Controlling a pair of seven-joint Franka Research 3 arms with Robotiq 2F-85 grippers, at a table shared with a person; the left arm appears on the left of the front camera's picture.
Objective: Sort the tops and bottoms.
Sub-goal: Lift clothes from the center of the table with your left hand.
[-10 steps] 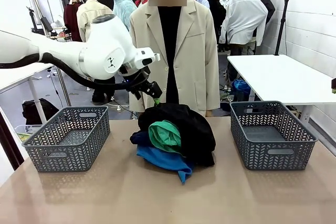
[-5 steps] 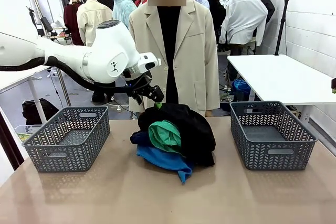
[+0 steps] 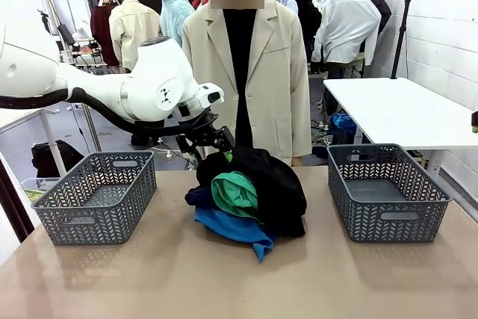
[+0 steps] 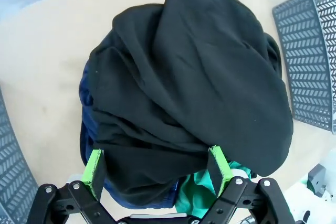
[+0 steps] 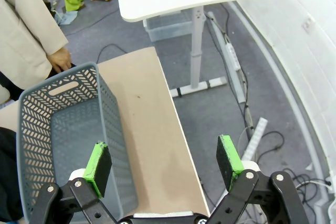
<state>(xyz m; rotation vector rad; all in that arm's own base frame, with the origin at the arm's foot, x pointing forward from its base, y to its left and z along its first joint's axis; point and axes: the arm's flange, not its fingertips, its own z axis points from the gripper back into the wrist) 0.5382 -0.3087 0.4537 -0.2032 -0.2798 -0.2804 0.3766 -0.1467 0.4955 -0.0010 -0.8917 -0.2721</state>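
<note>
A tan table fills the near part of a workshop. A person in a beige coat stands at its far edge, and there is a grey basket at each end, the left basket and the right basket. The four garments lie in one heap at the middle of the table, between the baskets. The black garment drapes over the top and the right side. The emerald green garment is bunched on the near face, and the dark navy garment pokes out low on the left. The bright blue garment lies at the bottom, spreading toward the near edge.

The left gripper hangs at the heap's far-left top, just over the black garment. Its jaws are spread wide and hold nothing. In the left wrist view its green pads straddle black cloth. It cannot be told whether they touch the cloth.

The right gripper is also spread apart and holds nothing. It is over the right basket's outer side, well apart from the heap.
</note>
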